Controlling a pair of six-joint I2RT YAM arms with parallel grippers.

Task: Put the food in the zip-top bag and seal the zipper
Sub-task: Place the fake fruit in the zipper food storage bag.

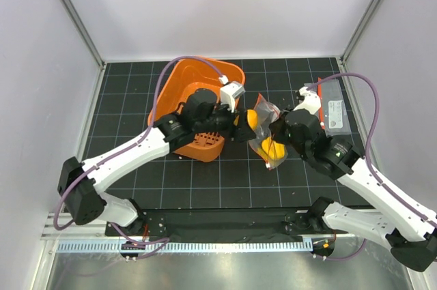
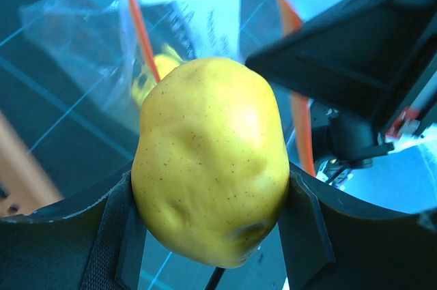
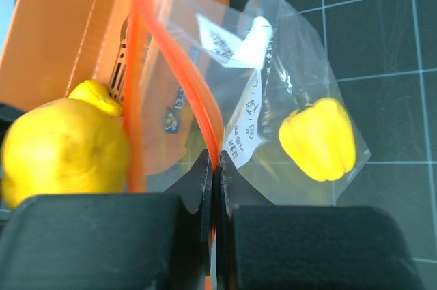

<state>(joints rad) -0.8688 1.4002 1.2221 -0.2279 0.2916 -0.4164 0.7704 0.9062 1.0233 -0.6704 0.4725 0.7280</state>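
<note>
My left gripper [image 1: 244, 125] is shut on a yellow toy fruit [image 1: 252, 120], which fills the left wrist view [image 2: 212, 167] between the two fingers [image 2: 123, 235]. It holds the fruit at the open mouth of the zip-top bag [image 1: 266, 141]. My right gripper [image 1: 276, 129] is shut [image 3: 217, 170] on the bag's red-orange zipper strip [image 3: 205, 109] and holds the mouth up. A yellow toy pepper [image 3: 317, 138] lies inside the bag [image 3: 300, 65]. The held fruit also shows in the right wrist view [image 3: 65, 150], just outside the zipper loop [image 2: 136, 31].
An orange basket [image 1: 194, 95] stands tilted behind my left gripper, and it shows in the right wrist view [image 3: 61, 31]. A narrow clear pouch with a white label [image 1: 334, 109] lies at the far right. The black gridded mat [image 1: 123, 99] covers the table.
</note>
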